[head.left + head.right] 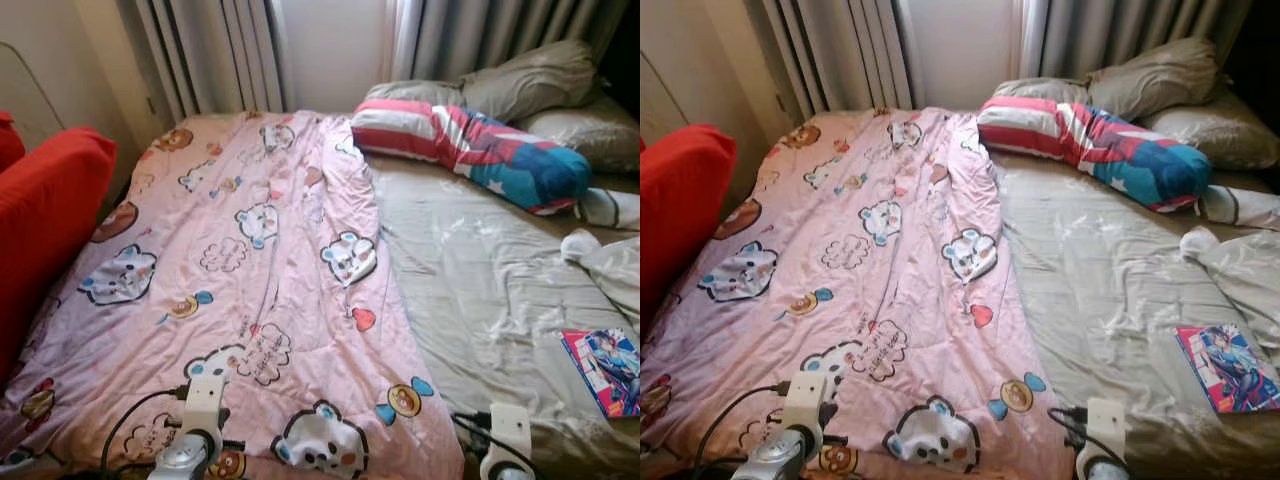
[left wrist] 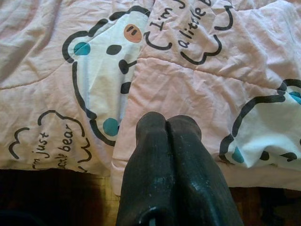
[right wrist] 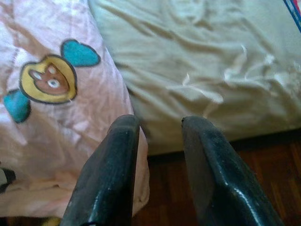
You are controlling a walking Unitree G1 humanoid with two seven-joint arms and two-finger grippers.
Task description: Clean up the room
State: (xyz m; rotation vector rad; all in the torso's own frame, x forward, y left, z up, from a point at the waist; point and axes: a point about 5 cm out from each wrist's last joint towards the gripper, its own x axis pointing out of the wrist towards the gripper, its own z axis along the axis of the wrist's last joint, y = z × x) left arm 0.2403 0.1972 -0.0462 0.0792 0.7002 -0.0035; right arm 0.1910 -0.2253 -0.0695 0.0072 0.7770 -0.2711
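A pink quilt (image 1: pixel 260 270) printed with cartoon bears covers the left half of the bed, and the bare grey sheet (image 1: pixel 480 280) shows on the right half. My left arm (image 1: pixel 200 420) is at the quilt's near edge. In the left wrist view, the left gripper (image 2: pixel 167 123) is shut, its tips just over the quilt's hem (image 2: pixel 141 160). My right arm (image 1: pixel 505 440) is at the near edge further right. My right gripper (image 3: pixel 160 126) is open at the quilt's near right corner (image 3: pixel 56 141), one finger over the pink edge and the other over the sheet (image 3: pixel 202 70).
A striped red, white and blue pillow (image 1: pixel 470 145) and grey pillows (image 1: pixel 530 80) lie at the bed's head. A colourful magazine (image 1: pixel 605 370) and crumpled pale cloth (image 1: pixel 610 260) lie on the right. A red cushion (image 1: pixel 45 210) stands on the left. Dark wooden floor (image 3: pixel 164 188) lies below the bed edge.
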